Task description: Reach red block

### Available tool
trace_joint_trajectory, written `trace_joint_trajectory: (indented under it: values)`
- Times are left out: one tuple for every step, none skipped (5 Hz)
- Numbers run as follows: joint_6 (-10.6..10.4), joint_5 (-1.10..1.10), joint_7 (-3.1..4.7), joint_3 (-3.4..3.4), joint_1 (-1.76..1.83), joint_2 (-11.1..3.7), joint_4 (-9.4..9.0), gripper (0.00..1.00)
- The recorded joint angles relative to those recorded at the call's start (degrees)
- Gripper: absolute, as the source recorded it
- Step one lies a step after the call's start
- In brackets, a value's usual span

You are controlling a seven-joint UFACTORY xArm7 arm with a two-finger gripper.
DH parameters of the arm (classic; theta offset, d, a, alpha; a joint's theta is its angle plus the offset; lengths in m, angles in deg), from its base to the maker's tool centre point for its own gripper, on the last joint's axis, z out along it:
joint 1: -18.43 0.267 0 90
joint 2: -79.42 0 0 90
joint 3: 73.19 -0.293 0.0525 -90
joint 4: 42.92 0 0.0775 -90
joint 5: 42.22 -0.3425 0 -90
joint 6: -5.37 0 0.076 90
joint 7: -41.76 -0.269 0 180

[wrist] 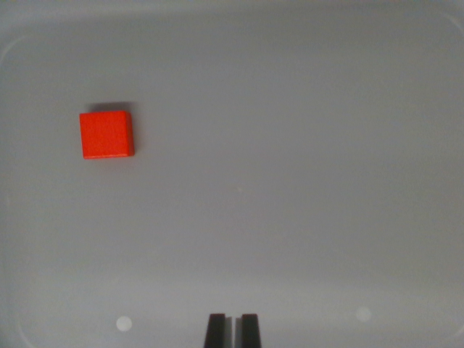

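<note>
Red block (106, 135) lies flat on a pale grey surface (290, 181), up in the wrist view's left half, well apart from the gripper (233, 330), whose two dark fingertips (215, 330) poke in at the bottom edge near the middle. The block shows a square top face and a thin strip of its right side, with a soft shadow along its upper edge. Nothing else stands on the grey expanse between the fingertips and the block; the way across is open.

The fingertips stand side by side with only a narrow sliver of light between them, so the claw is nearly closed, and nothing is held in it. Only the very tips show; the rest of the gripper is cut off by the lower edge of the picture.

A faint raised line with rounded corners runs around the surface near the picture's borders, suggesting a shallow tray rim (14, 51), though it is too washed out to be sure. Two small pale round spots, one (124, 323) to the wrist view's left of the fingertips and one (363, 314) to the right, sit low on the surface; whether they are marks or reflections cannot be told. The whole view is soft and slightly blurred.
</note>
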Motion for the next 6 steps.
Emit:
trace_joint_trajectory:
  values:
    - [0.0, 0.00, 0.00, 0.00, 0.00, 0.00, 0.00, 0.00]
    - [-2.1, 0.09, 0.14, -0.31, 0.38, -1.61, -0.37, 0.00]
    - [-2.1, 0.09, 0.14, -0.31, 0.38, -1.61, -0.37, 0.00]
    - [-4.5, 0.19, 0.29, -0.64, 0.81, -3.38, -0.77, 0.00]
    - [-4.5, 0.19, 0.29, -0.64, 0.81, -3.38, -0.77, 0.00]
    - [-6.8, 0.29, 0.44, -0.98, 1.24, -5.16, -1.18, 0.00]
